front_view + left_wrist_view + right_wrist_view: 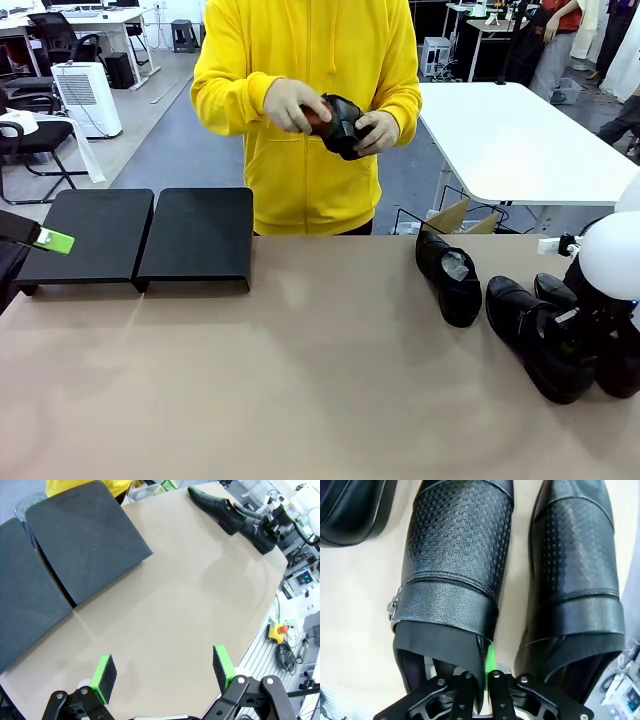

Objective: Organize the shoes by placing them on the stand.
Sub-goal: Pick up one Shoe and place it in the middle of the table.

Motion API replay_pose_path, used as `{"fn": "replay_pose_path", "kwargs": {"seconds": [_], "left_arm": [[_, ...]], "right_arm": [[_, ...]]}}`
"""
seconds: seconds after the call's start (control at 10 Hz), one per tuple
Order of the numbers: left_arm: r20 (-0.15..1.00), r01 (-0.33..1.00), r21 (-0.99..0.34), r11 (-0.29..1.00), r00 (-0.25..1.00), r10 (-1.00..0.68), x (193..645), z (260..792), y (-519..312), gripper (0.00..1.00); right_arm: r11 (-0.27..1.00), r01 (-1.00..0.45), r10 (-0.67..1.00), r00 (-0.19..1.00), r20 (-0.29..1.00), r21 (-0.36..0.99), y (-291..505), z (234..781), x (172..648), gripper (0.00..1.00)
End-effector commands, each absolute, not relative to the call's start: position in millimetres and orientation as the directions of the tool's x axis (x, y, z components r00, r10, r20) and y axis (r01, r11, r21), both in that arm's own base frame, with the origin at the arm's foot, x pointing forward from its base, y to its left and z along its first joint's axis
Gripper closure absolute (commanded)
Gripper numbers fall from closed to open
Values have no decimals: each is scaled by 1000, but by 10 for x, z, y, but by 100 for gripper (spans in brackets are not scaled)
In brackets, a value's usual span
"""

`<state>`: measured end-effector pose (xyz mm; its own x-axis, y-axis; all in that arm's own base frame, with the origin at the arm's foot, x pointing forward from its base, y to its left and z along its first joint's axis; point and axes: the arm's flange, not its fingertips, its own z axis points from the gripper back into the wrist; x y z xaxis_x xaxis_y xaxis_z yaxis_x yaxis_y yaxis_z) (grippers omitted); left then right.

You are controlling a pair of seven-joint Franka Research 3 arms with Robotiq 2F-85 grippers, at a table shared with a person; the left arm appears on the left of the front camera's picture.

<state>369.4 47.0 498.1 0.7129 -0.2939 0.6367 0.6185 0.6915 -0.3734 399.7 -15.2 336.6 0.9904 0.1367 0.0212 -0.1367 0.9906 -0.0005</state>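
Stand [150, 235] sits bare at the table's [300, 390] far left, the left gripper [165, 675] spread near it. A person's hands [290, 105] hold one shoe [343, 127] beyond the far edge. Right of centre a second shoe [450, 275] lies alone; at the right the right gripper [486, 662] pinches the collar of a third shoe [457, 555], its mate [580, 555] just beside. Glossy leather likely slips, but the stiff collar should hold; open tabletop leftward gives room
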Motion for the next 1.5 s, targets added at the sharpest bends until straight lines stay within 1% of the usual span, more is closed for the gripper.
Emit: {"fn": "replay_pose_path", "kwargs": {"seconds": [0.0,0.1,0.3,0.5,0.6,0.7,0.8,1.0,1.1,1.2,1.3,1.4], "left_arm": [[655,636,-374,675,696,-293,3710,4989,485,0],[655,636,-374,675,696,-293,3710,4989,485,0],[655,636,-374,675,696,-293,3710,4989,485,0],[655,636,-374,675,696,-293,3710,4989,485,0],[655,636,-374,675,696,-293,3710,4989,485,0],[655,636,-374,675,696,-293,3710,4989,485,0],[655,636,-374,675,696,-293,3710,4989,485,0],[655,636,-374,675,696,-293,3710,4989,485,0],[655,636,-374,675,696,-293,3710,4989,485,0],[655,636,-374,675,696,-293,3710,4989,485,0],[655,636,-374,675,696,-293,3710,4989,485,0],[655,636,-374,675,696,-293,3710,4989,485,0]], "right_arm": [[993,-120,120,993,7,8,-118,3348,3844,100],[993,-112,110,993,49,30,-76,3606,3737,100],[992,-94,77,978,192,79,-54,4219,3455,100],[990,-101,70,956,285,98,-24,4635,3208,100],[976,-156,105,949,299,153,23,4752,3096,100],[944,-267,201,931,303,195,-9,4859,2961,100],[989,-116,86,958,275,94,-34,4868,3435,100],[989,-116,86,958,275,94,-34,4868,3435,100],[979,-160,119,953,280,129,2,4995,3268,100],[979,-154,113,956,271,135,262,5053,3337,100],[967,-206,161,948,274,147,726,5184,3323,100],[944,-292,243,932,270,157,1156,5265,3268,100]]}}
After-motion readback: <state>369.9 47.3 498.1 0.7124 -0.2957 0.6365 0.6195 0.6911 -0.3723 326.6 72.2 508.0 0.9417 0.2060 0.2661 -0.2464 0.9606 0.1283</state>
